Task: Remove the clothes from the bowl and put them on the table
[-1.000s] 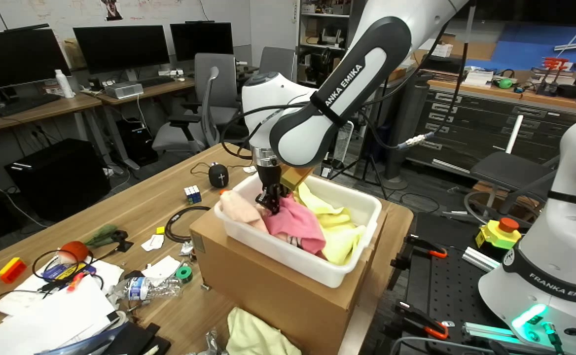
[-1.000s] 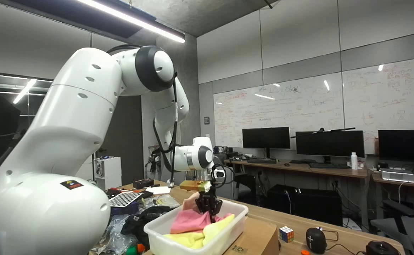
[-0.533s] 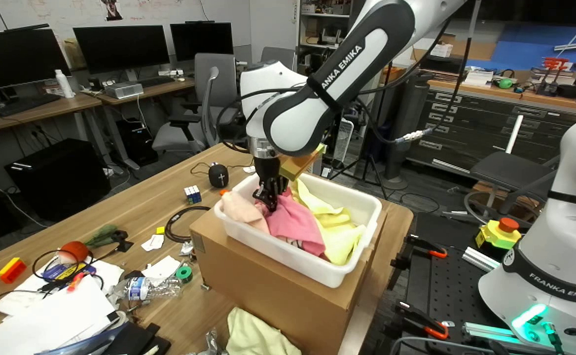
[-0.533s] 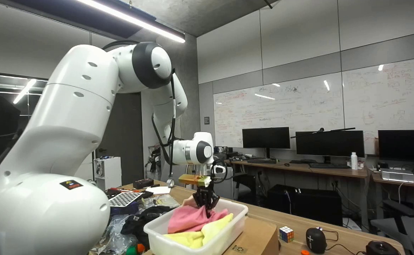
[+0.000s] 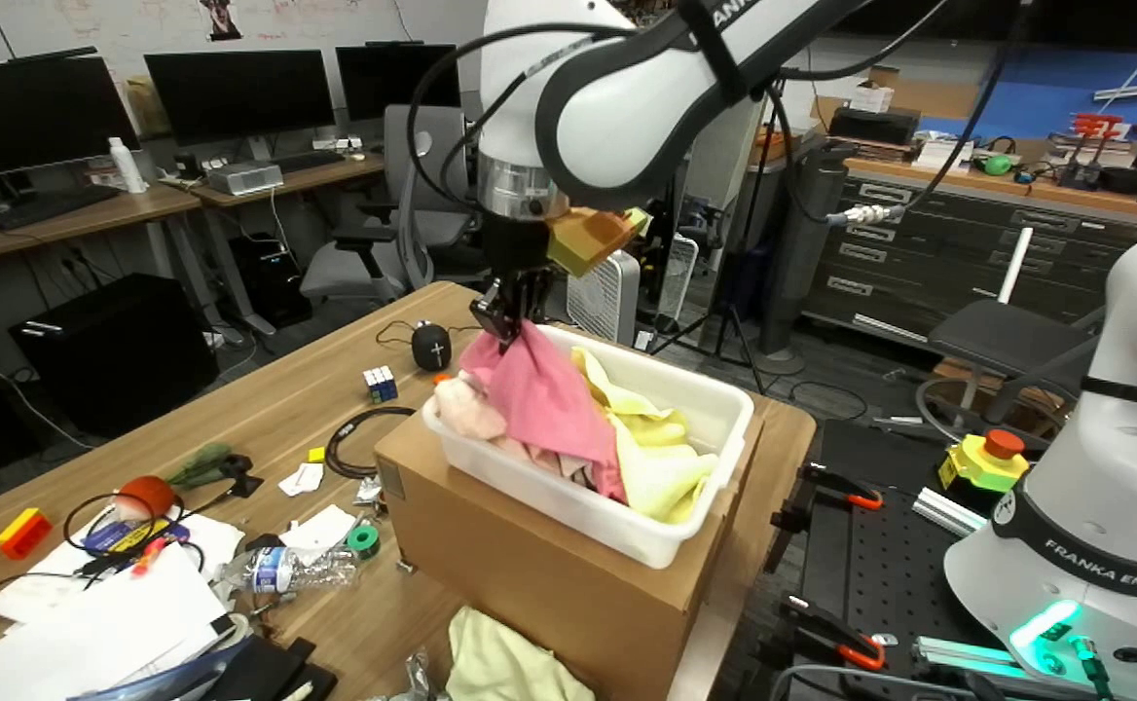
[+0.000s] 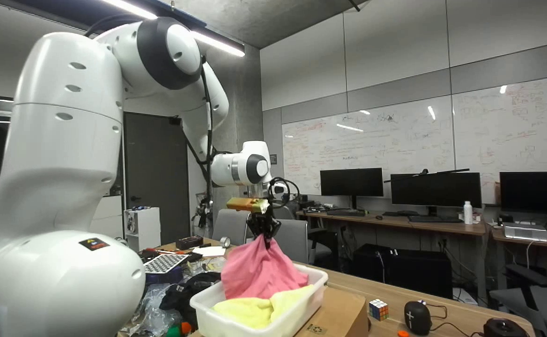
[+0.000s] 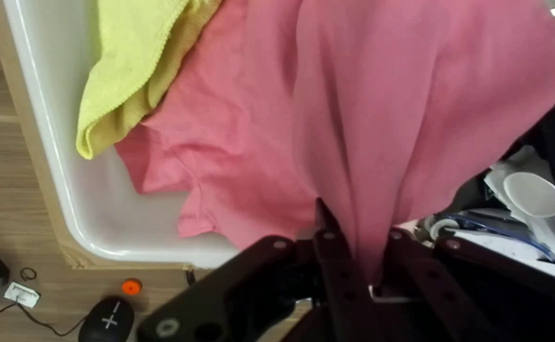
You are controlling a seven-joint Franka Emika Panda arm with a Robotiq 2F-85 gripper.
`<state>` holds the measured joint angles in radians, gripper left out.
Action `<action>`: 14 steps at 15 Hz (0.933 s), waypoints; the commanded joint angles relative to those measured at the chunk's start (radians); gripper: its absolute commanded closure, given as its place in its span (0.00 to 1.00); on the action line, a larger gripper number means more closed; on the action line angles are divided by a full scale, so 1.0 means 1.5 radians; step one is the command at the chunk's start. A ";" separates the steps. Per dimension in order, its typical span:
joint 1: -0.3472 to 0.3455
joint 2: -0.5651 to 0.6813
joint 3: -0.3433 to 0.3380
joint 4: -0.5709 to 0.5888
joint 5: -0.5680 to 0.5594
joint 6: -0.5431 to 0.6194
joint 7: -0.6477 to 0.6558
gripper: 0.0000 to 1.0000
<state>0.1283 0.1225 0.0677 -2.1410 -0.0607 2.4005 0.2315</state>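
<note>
Raised over the past half second, the black two-fingered gripper (image 7: 359,223) now stands above the white rectangular plastic tub (image 5: 559,501), and the soft pink cloth (image 6: 262,271) has come up with it into a tall peak. The gripper's fingers (image 7: 337,268) clench a gathered fold of that cloth between them, while its lower part hangs down inside the tub. Further pink folds below, seen in the wrist view, could belong to the same cloth or to a second one; I cannot tell. Just beside them in the tub lies a bright yellow cloth (image 5: 661,472), and a pale peach cloth (image 5: 469,411) is bunched at the end near the gripper. The tub rests on a brown cardboard box (image 5: 539,555) set on the wood-grained table (image 5: 257,419). At the foot of the box lies a crumpled pale yellow-green cloth (image 5: 515,662).
</note>
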 commanded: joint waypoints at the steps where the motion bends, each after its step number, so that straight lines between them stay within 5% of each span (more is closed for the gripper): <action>1: -0.005 -0.074 0.017 -0.022 0.065 0.014 -0.031 0.94; 10: 0.004 -0.126 0.031 -0.007 0.271 0.013 -0.057 0.94; 14: 0.017 -0.118 0.042 0.018 0.323 -0.055 -0.090 0.94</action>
<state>0.1392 -0.0509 0.1204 -2.1469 0.3528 2.3901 0.1480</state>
